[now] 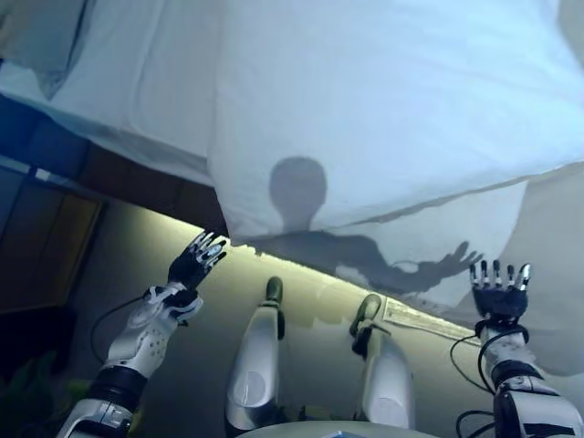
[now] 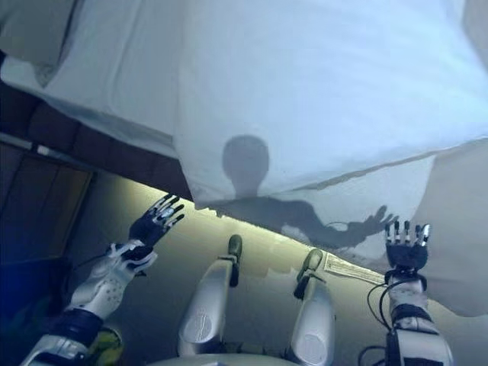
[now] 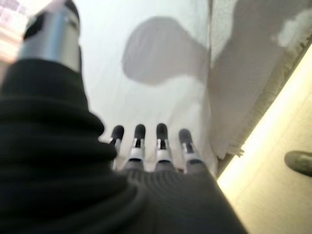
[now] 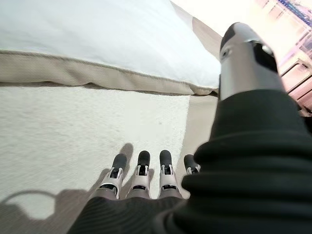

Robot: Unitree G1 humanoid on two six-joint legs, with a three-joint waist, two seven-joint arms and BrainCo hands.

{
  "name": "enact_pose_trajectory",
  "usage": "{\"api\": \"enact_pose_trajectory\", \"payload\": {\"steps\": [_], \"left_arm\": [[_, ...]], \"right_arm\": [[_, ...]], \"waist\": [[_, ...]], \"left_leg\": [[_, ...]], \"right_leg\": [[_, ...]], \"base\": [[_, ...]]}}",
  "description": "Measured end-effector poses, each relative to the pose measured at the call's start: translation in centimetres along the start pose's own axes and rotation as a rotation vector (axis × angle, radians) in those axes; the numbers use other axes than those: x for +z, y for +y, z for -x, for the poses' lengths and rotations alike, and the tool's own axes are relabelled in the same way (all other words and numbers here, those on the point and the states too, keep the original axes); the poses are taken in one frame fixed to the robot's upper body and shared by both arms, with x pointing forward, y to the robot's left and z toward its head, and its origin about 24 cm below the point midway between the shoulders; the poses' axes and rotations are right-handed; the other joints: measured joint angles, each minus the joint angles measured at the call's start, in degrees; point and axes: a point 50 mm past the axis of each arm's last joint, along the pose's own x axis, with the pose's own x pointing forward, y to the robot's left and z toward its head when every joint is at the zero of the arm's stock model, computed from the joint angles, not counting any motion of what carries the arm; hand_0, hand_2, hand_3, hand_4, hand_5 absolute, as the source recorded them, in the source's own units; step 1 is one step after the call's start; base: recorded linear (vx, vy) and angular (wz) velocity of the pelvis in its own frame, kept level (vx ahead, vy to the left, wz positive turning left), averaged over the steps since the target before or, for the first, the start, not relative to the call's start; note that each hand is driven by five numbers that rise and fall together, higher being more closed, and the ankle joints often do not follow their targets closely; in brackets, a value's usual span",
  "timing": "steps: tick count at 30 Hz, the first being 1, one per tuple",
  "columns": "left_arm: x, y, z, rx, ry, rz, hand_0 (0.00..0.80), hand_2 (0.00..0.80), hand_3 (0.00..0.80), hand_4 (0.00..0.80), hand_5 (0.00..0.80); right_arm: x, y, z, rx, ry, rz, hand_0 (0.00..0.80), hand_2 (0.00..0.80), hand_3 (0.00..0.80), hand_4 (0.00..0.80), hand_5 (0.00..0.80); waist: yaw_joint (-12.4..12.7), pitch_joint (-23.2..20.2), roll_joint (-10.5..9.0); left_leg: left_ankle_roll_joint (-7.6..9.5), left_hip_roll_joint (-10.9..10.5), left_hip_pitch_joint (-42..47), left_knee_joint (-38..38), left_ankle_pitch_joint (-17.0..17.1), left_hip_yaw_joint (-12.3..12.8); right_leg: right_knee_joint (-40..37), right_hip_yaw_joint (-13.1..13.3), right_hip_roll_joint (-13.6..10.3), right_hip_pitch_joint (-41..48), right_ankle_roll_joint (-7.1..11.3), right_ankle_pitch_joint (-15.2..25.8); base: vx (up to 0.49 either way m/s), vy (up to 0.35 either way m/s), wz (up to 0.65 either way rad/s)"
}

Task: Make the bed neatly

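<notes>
A white duvet [image 1: 383, 100] covers the bed and hangs over its near edge, with one corner [image 1: 228, 233] drooping by my left hand. My left hand [image 1: 194, 263] is open, fingers straight, just below and left of that corner, holding nothing. In the left wrist view its fingers [image 3: 161, 141] point at the white cloth [image 3: 161, 87]. My right hand [image 1: 498, 290] is open too, fingers spread in front of the bed's pale side [image 1: 474, 228], apart from the duvet's tan-trimmed edge [image 4: 97, 73]. A grey pillow [image 1: 41, 36] lies at the far left.
A dark wooden bed frame [image 1: 137, 178] shows under the mattress on the left. Dark furniture [image 1: 36, 237] stands at the left edge. A lit strip of pale floor [image 1: 301, 274] runs along the bed's foot. A white label [image 1: 415, 319] lies on the floor.
</notes>
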Motion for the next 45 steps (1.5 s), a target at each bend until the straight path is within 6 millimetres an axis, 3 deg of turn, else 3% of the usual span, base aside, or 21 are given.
{"api": "enact_pose_trajectory", "payload": {"steps": [6,8,17,25,30,35,41,42,44,45], "left_arm": [[0.6,0.1,0.2,-0.006,-0.011,0.001,0.000,0.000,0.000,0.000,0.000],[0.6,0.1,0.2,-0.012,-0.013,0.014,0.000,0.000,0.000,0.000,0.000],[1.8,-0.6,0.2,-0.074,-0.043,-0.009,0.000,0.000,0.000,0.000,0.000],[2.9,-0.8,0.3,-0.083,-0.083,0.000,0.000,0.000,0.000,0.000,0.000],[3.7,-0.7,0.2,-0.095,-0.107,0.023,0.000,0.000,0.000,0.000,0.000],[4.4,0.0,0.6,-0.084,-0.107,0.014,0.000,0.000,0.000,0.000,0.000],[4.8,-0.7,0.6,-0.125,-0.113,0.033,0.000,0.000,0.000,0.000,0.000],[4.8,-0.7,0.6,-0.127,-0.112,0.033,0.000,0.000,0.000,0.000,0.000],[4.9,-0.7,0.6,-0.135,-0.111,0.029,0.000,0.000,0.000,0.000,0.000],[4.9,-0.7,0.6,-0.138,-0.108,0.028,0.000,0.000,0.000,0.000,0.000]], "right_arm": [[2.2,2.3,-1.3,0.080,-0.034,-0.058,0.000,0.000,0.000,0.000,0.000],[2.1,2.7,-1.5,0.095,-0.023,-0.088,0.000,0.000,0.000,0.000,0.000],[2.3,4.5,-2.4,0.153,-0.007,-0.127,0.000,0.000,0.000,0.000,0.000],[3.1,4.9,-2.7,0.156,0.016,-0.156,0.000,0.000,0.000,0.000,0.000],[5.5,6.1,-3.1,0.171,-0.022,-0.124,0.000,0.000,0.000,0.000,0.000],[5.7,7.5,-3.7,0.198,-0.024,-0.146,0.000,0.000,0.000,0.000,0.000],[6.5,8.1,-3.9,0.202,-0.039,-0.143,0.000,0.000,0.000,0.000,0.000],[6.8,8.3,-3.9,0.204,-0.045,-0.138,0.044,0.044,0.044,0.044,0.044],[7.6,8.6,-3.9,0.204,-0.060,-0.124,0.245,0.245,0.245,0.245,0.245],[8.0,8.6,-3.8,0.197,-0.069,-0.120,0.427,0.427,0.427,0.427,0.427]], "waist": [[0.85,0.06,-0.60],[1.30,0.02,-0.66],[1.48,-0.15,-0.63],[2.01,-1.92,0.21],[2.90,-3.43,1.36],[3.07,-3.45,1.39],[3.30,-3.45,1.41],[3.37,-3.46,1.42],[3.75,-3.49,1.48],[4.31,-3.49,1.48]], "left_leg": [[0.16,0.02,-7.08,12.43,-6.62,-0.41],[0.10,-0.58,-9.01,14.93,-7.03,-0.66],[0.41,-3.01,-15.60,17.18,-6.53,-1.57],[0.09,-3.50,-18.48,17.50,-6.22,-2.11],[-0.09,-4.44,-20.99,17.49,-5.52,-2.70],[-0.21,-4.76,-21.80,16.92,-5.05,-3.50],[-0.59,-5.59,-21.96,15.17,-3.93,-4.33],[-0.81,-5.78,-22.08,14.88,-3.68,-4.74],[-1.28,-5.90,-22.69,14.90,-3.35,-5.42],[-1.43,-5.94,-22.83,14.94,-3.26,-5.69]], "right_leg": [[15.03,1.47,-3.00,-7.98,-0.56,-8.01],[17.87,2.48,-3.29,-10.26,-0.77,-8.84],[23.03,3.79,-5.92,-17.72,-0.69,-10.06],[23.73,3.75,-6.13,-20.30,-0.38,-10.08],[25.26,3.87,-6.93,-22.92,-0.37,-10.74],[25.76,3.85,-6.84,-23.74,-0.66,-11.17],[25.48,3.79,-6.88,-23.81,-0.53,-11.50],[25.53,3.69,-6.82,-23.80,-0.52,-11.68],[26.13,3.39,-6.79,-24.01,-0.58,-12.36],[26.39,3.28,-6.77,-24.09,-0.66,-12.62]], "base": [[0.095,-0.017,0.06],[0.051,-0.021,0.00],[0.025,0.003,0.10],[0.003,-0.067,0.04],[0.008,-0.058,0.13],[0.050,-0.052,0.10],[0.035,-0.056,0.11],[0.033,-0.101,0.21],[0.035,-0.086,0.22],[0.034,-0.079,0.16]]}}
